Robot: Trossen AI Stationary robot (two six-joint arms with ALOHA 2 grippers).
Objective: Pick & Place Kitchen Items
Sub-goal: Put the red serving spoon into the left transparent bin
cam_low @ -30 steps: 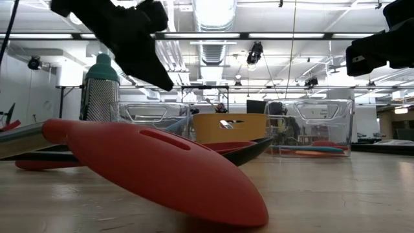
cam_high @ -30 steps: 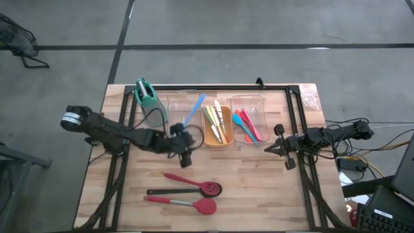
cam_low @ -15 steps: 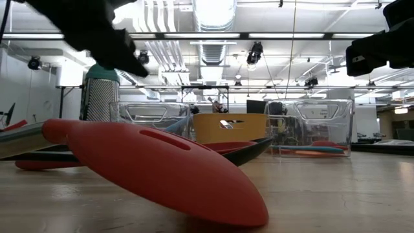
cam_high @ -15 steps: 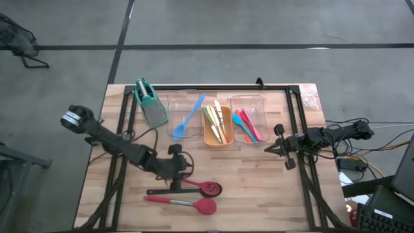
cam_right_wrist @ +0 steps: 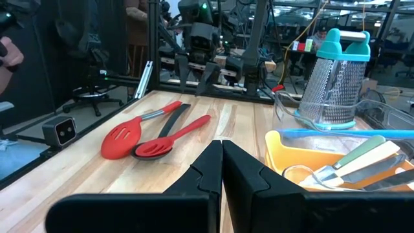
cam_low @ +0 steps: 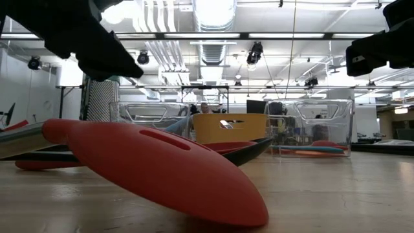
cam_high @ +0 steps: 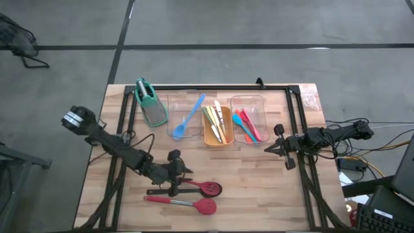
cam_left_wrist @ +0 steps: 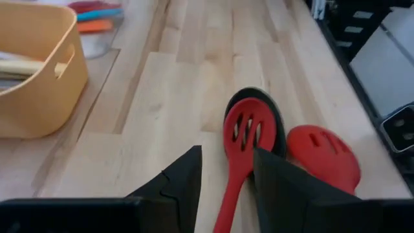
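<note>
Three long spoons lie flat on the table's near middle. A red slotted spoon (cam_high: 194,184) rests its head on a black spoon's head (cam_high: 212,189). A red-headed spoon (cam_high: 204,206) lies nearer the near edge. My left gripper (cam_high: 177,178) is open well above the slotted spoon. In the left wrist view its fingers (cam_left_wrist: 226,153) stand on either side of the spoon's red handle (cam_left_wrist: 228,206). My right gripper (cam_high: 276,148) is shut and empty at the table's right. A blue spoon (cam_high: 185,120) lies in the left clear tray.
At the far side stand a teal-and-grey grater holder (cam_high: 149,101), a clear tray (cam_high: 176,115), an orange tray (cam_high: 218,127) with pale utensils and a clear tray (cam_high: 250,120) with pink, orange and teal ones. Bare wood lies to the near right of the spoons.
My left gripper has gone from beside the clear tray with the blue spoon toward the table's near edge. It has moved level over the red slotted spoon's handle. The spoons and my right arm have kept still.
</note>
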